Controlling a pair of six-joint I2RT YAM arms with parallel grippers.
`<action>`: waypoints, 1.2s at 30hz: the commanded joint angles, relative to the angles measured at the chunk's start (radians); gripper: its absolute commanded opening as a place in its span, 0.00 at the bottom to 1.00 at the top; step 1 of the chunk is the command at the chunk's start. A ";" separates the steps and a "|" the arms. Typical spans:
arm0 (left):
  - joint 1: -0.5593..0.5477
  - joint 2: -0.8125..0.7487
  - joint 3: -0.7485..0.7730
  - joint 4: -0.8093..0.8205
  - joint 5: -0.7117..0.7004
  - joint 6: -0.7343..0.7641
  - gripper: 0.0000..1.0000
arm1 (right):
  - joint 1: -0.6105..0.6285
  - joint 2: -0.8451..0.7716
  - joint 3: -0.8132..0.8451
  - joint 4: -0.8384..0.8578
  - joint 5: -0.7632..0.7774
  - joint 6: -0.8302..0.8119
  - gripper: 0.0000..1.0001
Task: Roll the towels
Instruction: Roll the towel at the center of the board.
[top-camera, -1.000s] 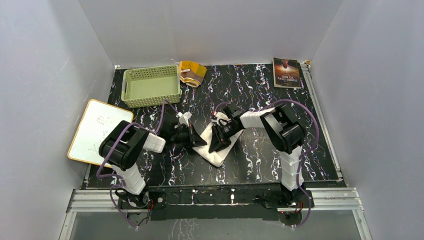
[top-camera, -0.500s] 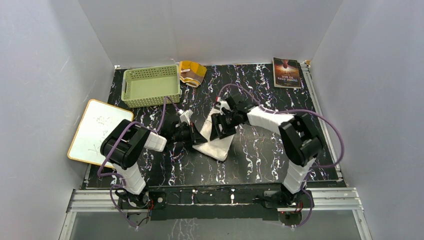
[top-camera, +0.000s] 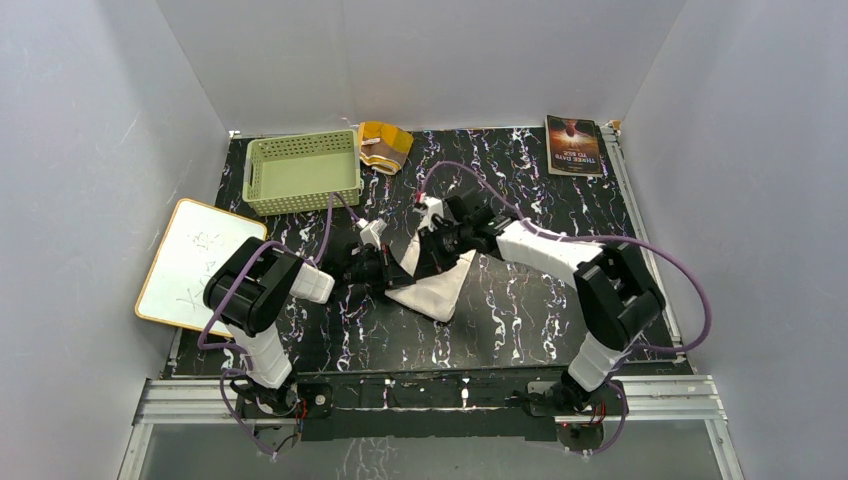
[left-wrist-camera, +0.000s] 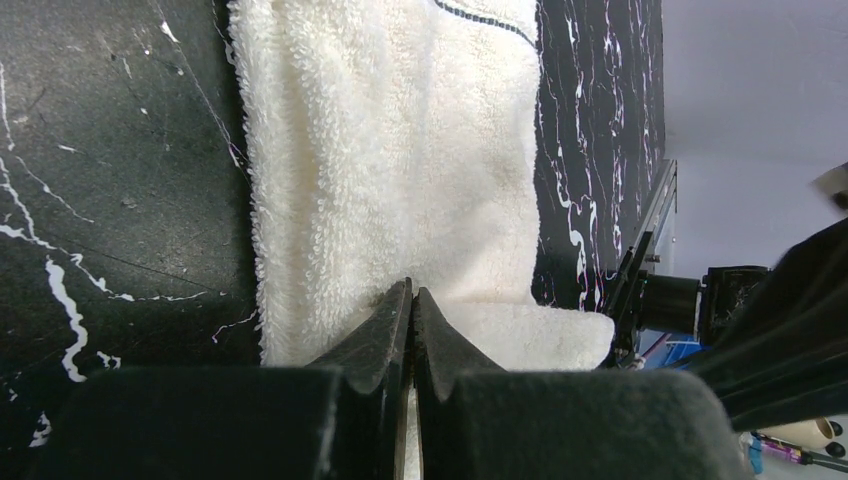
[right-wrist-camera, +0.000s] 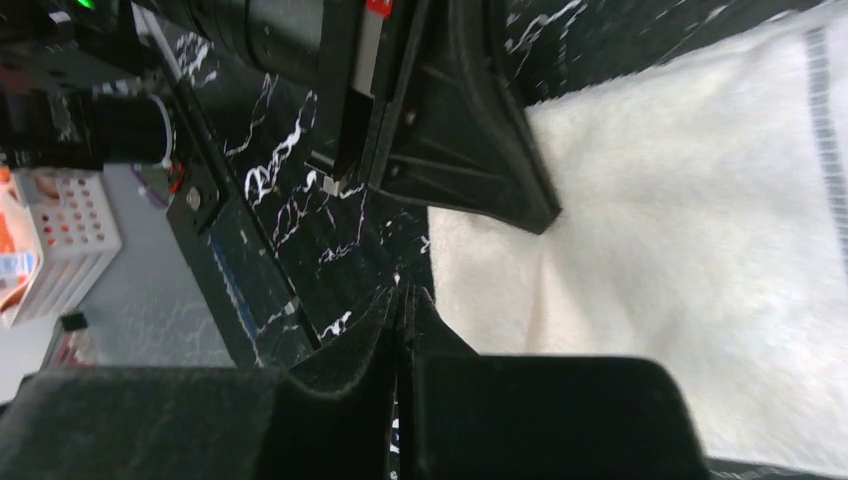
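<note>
Pressing my left pincer (top-camera: 388, 272) fully closed, I am resting its tips on the near end of the white towel (top-camera: 437, 292). In the left wrist view the cloth is stretching straight away from those tips, with a thin dark stripe across its far end. So the towel's long axis is running towards the back, across the direction I am pointing. Whether any pile is nipped between the jaws I cannot tell. The towel is lying slantwise on the black marbled table (top-camera: 540, 300), mid-table, with both arms at it. My right pincer (top-camera: 428, 258) is clenched too. Its tips are raised well above the table, just beside the left pincer, and I cannot make out any cloth held in it.

I am judging the coming roll to turn on that axis: the cloth has to be wound along its length from this end, and both pincers are crowding the same end. The patterned towel (top-camera: 384, 143) is waiting well apart at the far edge, beside the green basket (top-camera: 303, 172).
</note>
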 joint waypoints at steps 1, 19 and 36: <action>-0.003 0.011 -0.017 -0.116 -0.119 0.078 0.00 | 0.018 0.065 0.033 0.036 -0.131 -0.025 0.00; -0.003 0.012 0.042 -0.254 -0.142 0.129 0.00 | -0.034 0.175 -0.205 0.278 -0.266 0.036 0.00; -0.003 -0.204 0.148 -0.487 -0.152 0.195 0.37 | -0.070 0.197 -0.354 0.415 -0.207 0.123 0.00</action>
